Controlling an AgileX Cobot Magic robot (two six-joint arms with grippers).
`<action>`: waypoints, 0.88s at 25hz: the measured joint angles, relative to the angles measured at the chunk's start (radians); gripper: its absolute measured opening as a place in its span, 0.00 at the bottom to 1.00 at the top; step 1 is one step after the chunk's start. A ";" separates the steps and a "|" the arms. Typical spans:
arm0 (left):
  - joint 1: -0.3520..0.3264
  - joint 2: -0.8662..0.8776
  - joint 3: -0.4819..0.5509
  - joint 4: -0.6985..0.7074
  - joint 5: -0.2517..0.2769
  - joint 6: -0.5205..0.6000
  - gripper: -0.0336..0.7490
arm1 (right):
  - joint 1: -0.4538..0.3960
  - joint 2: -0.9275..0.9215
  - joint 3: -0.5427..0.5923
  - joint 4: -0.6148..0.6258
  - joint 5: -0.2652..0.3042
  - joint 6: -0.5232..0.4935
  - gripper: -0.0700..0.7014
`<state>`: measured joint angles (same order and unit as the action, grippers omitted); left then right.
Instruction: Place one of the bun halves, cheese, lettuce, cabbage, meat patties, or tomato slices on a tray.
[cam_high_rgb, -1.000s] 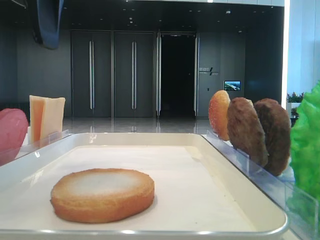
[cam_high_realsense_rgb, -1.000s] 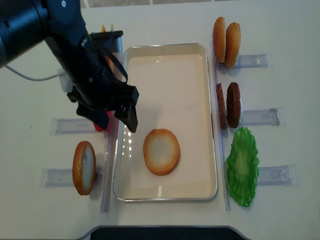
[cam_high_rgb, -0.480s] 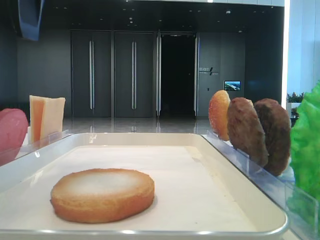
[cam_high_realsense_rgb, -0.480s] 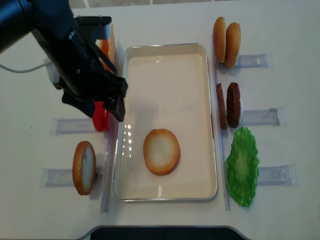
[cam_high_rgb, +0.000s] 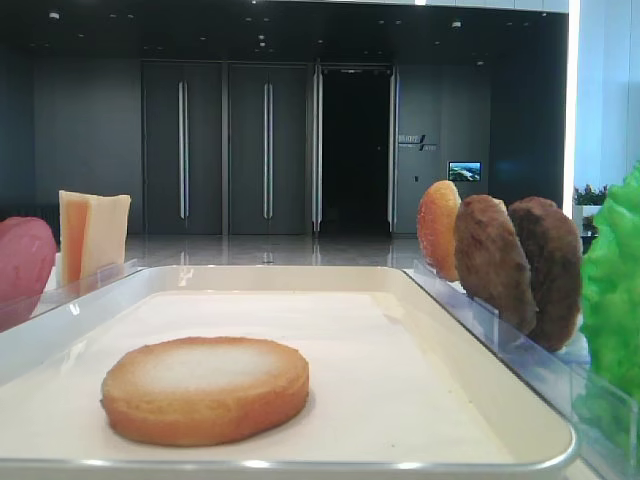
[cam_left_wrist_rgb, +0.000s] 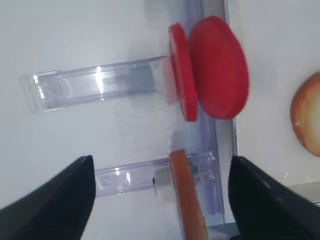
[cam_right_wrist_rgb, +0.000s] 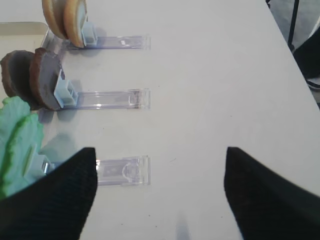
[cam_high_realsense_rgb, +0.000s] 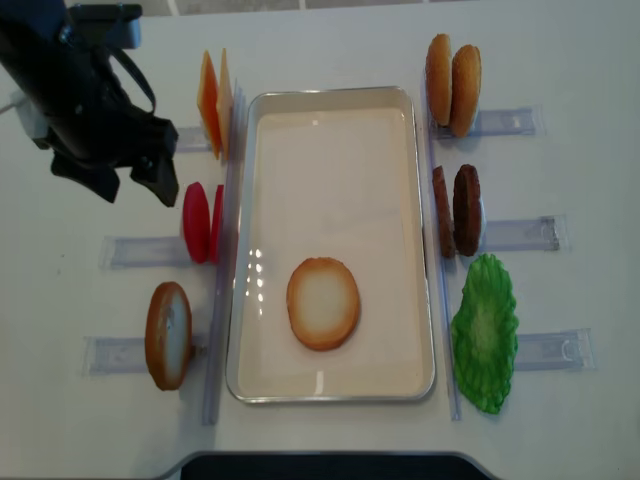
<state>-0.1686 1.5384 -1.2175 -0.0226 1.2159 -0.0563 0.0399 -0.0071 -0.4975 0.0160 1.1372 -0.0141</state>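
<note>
One bun half (cam_high_realsense_rgb: 323, 303) lies flat, pale face up, on the cream tray (cam_high_realsense_rgb: 330, 110), also seen low down as bun half (cam_high_rgb: 205, 388). My left gripper (cam_high_realsense_rgb: 135, 190) hangs open and holds nothing, left of the cheese (cam_high_realsense_rgb: 212, 115) and the red tomato slices (cam_high_realsense_rgb: 200, 222). From the left wrist, the open left gripper (cam_left_wrist_rgb: 161, 162) frames the standing bun half's edge (cam_left_wrist_rgb: 187, 195), with the tomato slices (cam_left_wrist_rgb: 215, 75) beyond. The right gripper (cam_right_wrist_rgb: 160, 152) is open over bare table, right of the lettuce (cam_right_wrist_rgb: 17, 135) and meat patties (cam_right_wrist_rgb: 30, 80).
Clear plastic holders line both sides of the tray. Another bun half (cam_high_realsense_rgb: 168, 335) stands at the front left, two more (cam_high_realsense_rgb: 452, 70) at the back right. Patties (cam_high_realsense_rgb: 458, 210) and lettuce (cam_high_realsense_rgb: 485, 332) stand along the right side.
The left arm has drawn back up and to the left, from over the tray's left rim to beside the cheese. Its jaws stayed open. The bun half on the tray has not moved.
</note>
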 joint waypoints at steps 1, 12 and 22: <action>0.027 0.000 0.000 0.000 0.000 0.012 0.85 | 0.000 0.000 0.000 0.000 0.000 0.000 0.78; 0.173 0.000 0.000 0.055 0.000 0.069 0.85 | 0.000 0.000 0.000 0.000 0.000 0.000 0.78; 0.173 -0.072 0.029 0.103 0.000 0.056 0.85 | 0.000 0.000 0.000 0.000 0.000 0.000 0.78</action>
<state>0.0048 1.4668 -1.1889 0.0800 1.2161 0.0000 0.0399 -0.0071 -0.4975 0.0160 1.1372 -0.0141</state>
